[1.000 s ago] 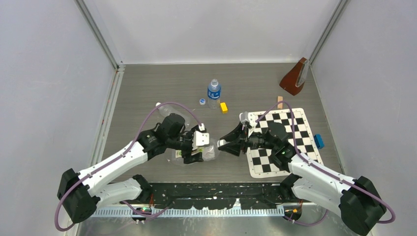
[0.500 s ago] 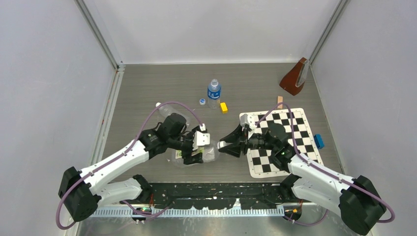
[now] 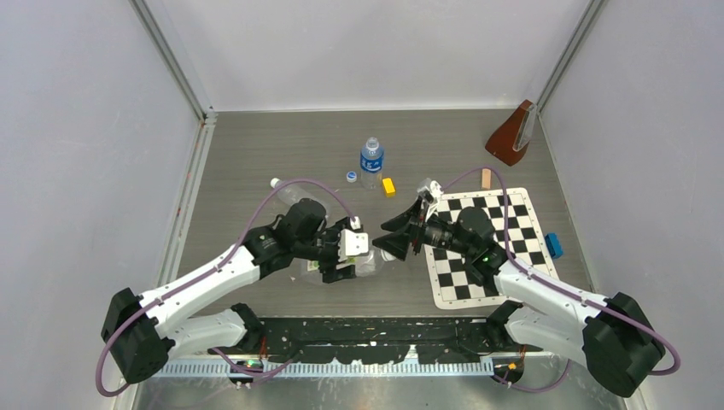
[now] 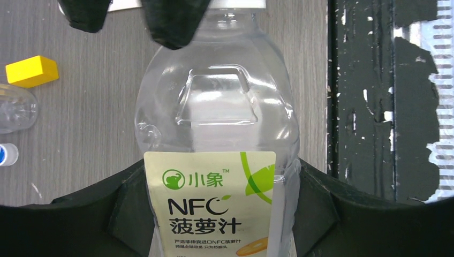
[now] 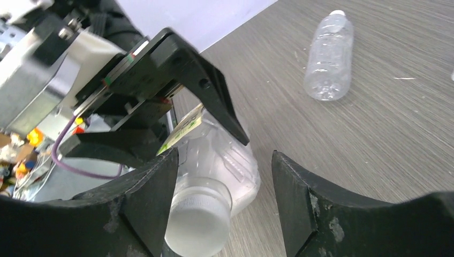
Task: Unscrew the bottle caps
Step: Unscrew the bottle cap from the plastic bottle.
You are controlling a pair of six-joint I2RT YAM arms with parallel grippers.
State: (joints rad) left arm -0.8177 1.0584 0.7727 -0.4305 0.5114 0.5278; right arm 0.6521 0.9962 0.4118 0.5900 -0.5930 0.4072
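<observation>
Low in the overhead frame, your left gripper (image 3: 345, 258) clamps the wide clear plastic bottle with the white-yellow-orange label (image 4: 214, 107), held on its side. Your right gripper (image 5: 224, 155) has its jaws spread around the bottle's white round screw cap (image 5: 195, 222). Left of centre lies a slim unlabelled clear bottle (image 3: 286, 190). At upper centre a small blue-labelled bottle (image 3: 370, 161) stands, with a bluish-white cap (image 3: 351, 177) just beside it.
</observation>
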